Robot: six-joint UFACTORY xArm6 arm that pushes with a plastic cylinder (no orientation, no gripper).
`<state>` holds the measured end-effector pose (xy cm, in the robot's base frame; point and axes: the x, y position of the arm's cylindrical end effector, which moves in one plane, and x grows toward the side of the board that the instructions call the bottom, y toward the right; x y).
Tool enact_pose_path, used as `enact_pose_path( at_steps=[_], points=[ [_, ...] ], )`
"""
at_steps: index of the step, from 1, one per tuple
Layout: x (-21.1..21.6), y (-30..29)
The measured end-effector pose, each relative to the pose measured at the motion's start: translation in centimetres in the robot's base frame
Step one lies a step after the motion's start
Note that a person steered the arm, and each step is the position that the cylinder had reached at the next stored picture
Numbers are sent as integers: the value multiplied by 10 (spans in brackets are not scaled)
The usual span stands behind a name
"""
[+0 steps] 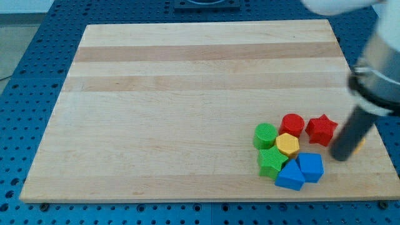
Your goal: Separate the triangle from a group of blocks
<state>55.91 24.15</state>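
Note:
A group of blocks sits near the board's lower right. A blue triangle (289, 175) lies at the group's bottom, touching a blue block (310, 166) on its right and a green block (272, 161) on its upper left. A yellow hexagon (287, 144) is in the middle, a green round block (265, 135) at the left, a red round block (292, 124) above, and a red star (322, 129) at the right. My tip (340, 157) rests just right of the red star and blue block. A yellow block (359, 144) is mostly hidden behind the rod.
The wooden board (187, 94) lies on a blue perforated table (25, 94). The arm's pale body (381, 69) fills the view's upper right. The board's right edge is close to the tip.

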Motion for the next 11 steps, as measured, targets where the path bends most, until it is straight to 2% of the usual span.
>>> enact_pose_path(
  at_steps=[1, 2, 3, 4, 5, 6, 7, 8, 9, 10, 11],
  points=[
    [25, 36],
    [56, 20],
    [59, -12],
    [59, -94],
    [49, -174],
    [22, -222],
    [18, -230],
    [30, -266],
    [6, -341],
    [-56, -372],
    [-53, -386]
  ],
)
